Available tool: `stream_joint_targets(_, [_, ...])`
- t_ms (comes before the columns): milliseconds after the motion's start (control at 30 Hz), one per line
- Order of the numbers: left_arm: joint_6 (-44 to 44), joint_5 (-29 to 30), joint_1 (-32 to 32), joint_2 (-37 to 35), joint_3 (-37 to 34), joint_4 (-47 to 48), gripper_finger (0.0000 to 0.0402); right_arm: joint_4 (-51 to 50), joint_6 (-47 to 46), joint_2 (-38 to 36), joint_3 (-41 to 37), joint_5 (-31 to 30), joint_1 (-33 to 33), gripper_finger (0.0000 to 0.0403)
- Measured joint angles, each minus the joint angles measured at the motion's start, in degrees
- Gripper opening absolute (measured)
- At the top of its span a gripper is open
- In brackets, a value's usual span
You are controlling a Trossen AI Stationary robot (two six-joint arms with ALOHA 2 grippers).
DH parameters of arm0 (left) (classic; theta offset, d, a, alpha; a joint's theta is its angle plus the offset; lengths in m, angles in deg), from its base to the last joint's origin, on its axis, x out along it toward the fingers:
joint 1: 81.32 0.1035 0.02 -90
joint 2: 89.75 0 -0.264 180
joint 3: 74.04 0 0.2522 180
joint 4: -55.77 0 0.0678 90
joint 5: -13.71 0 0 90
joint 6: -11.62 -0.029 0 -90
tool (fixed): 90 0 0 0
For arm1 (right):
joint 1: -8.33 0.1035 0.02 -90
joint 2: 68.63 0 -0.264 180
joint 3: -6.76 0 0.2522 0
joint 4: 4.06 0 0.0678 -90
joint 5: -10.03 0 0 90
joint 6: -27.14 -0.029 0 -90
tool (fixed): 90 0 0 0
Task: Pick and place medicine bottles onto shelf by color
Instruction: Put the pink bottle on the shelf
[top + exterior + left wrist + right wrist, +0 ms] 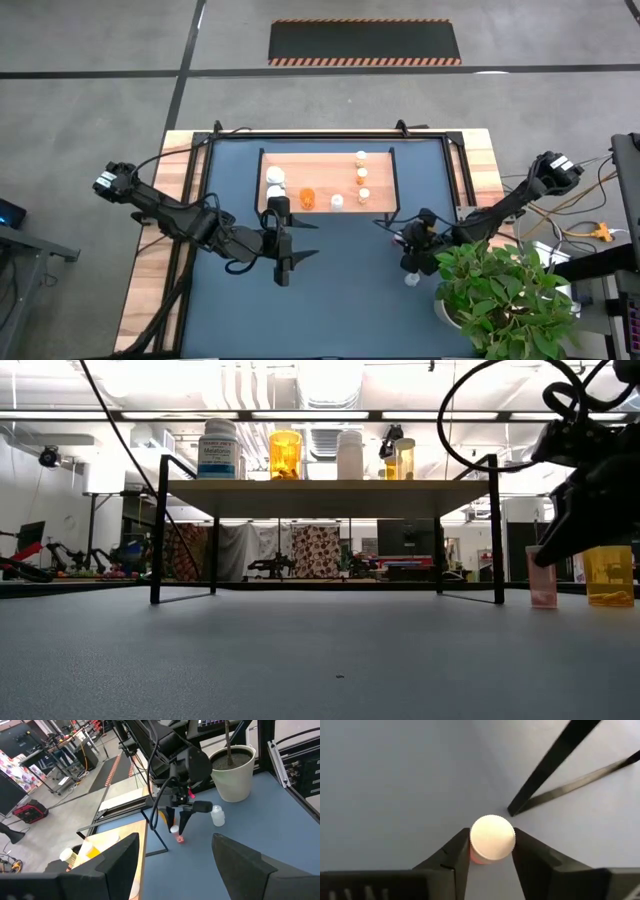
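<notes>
Right hand (pixel 491 851) grips white-capped pink bottle (pixel 491 840) beside shelf (pixel 300 165) leg; potted plant (pixel 500 290) and clear bottle (pixel 217 815) near. Left hand (pixel 282 262) wide, empty.

White bottle (pixel 219 450) on shelf (pixel 325 485) carries blue printed label (wording too small to read).

A green potted plant (pixel 505 298) is sitting at the tabletop's (pixel 330 300) front right corner, leaves spilling over the edge. Its pale pot (pixel 234 772) is standing upright. A black striped mat (pixel 365 42) is lying on the floor beyond the far edge.
</notes>
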Motion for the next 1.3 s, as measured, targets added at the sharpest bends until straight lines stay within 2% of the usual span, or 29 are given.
stream_joint_targets(133, [0.0,0.0,0.0,0.0,0.0,0.0,0.0233,-0.03,0.71,-0.05,0.6,0.44,0.02,0.0103])
stream_joint_targets(267, [0.0,0.0,0.0,0.0,0.0,0.0,0.0233,-0.18,1.95,-0.51,1.46,1.85,0.01,0.0104])
stream_joint_targets(533, [0.03,0.0,0.0,0.0,0.0,0.0,0.0233,0.8,6.77,-0.7,6.74,12.47,0.24,0.0106])
stream_joint_targets(700, [0.03,0.0,0.0,0.0,0.0,-0.02,0.0233,5.18,13.21,-0.7,10.88,16.48,0.39,0.0106])
stream_joint_targets(933, [0.03,-0.01,0.0,0.0,0.0,-0.02,0.0233,6.33,20.73,-0.72,17.89,16.01,0.24,0.0106])
stream_joint_targets(1100, [-1.54,0.0,0.0,0.0,0.0,-0.02,0.0233,5.4,24.1,-0.72,23.91,12.35,0.24,0.0107])
stream_joint_targets(1300, [-3.3,-0.02,-0.02,0.0,-0.51,-0.31,0.0233,-0.36,25.17,-0.72,31.8,8.6,-0.88,0.0107])
